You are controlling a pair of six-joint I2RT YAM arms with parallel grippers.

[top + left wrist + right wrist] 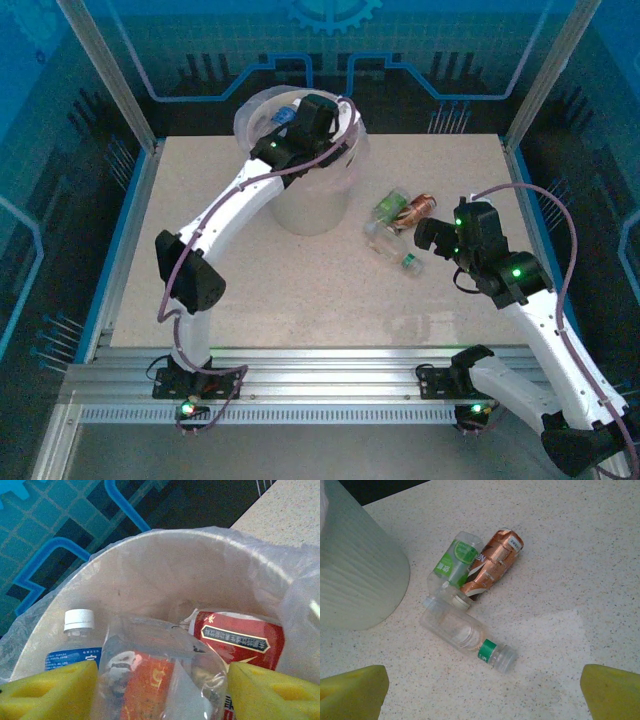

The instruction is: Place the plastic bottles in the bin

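the left gripper (162, 692) is seen over the mouth of the bin (165, 570), with an orange-labelled clear bottle (160, 675) between its yellow pads (50, 690). the lower part of that bottle is cut off by the frame edge, and whether it is pinched or merely flanked cannot be told. inside the bin, a white-capped blue-labelled bottle (75, 640) and a red-labelled bottle (240, 637) are partly hidden behind it. the right gripper (482, 695) is spread wide, with nothing held, above the table (570, 540). there, near the bin, a green-labelled bottle (455, 560) and a copper-coloured can (490, 565) are laid touching, with a clear bottle with a green band (465, 635) just beside them.
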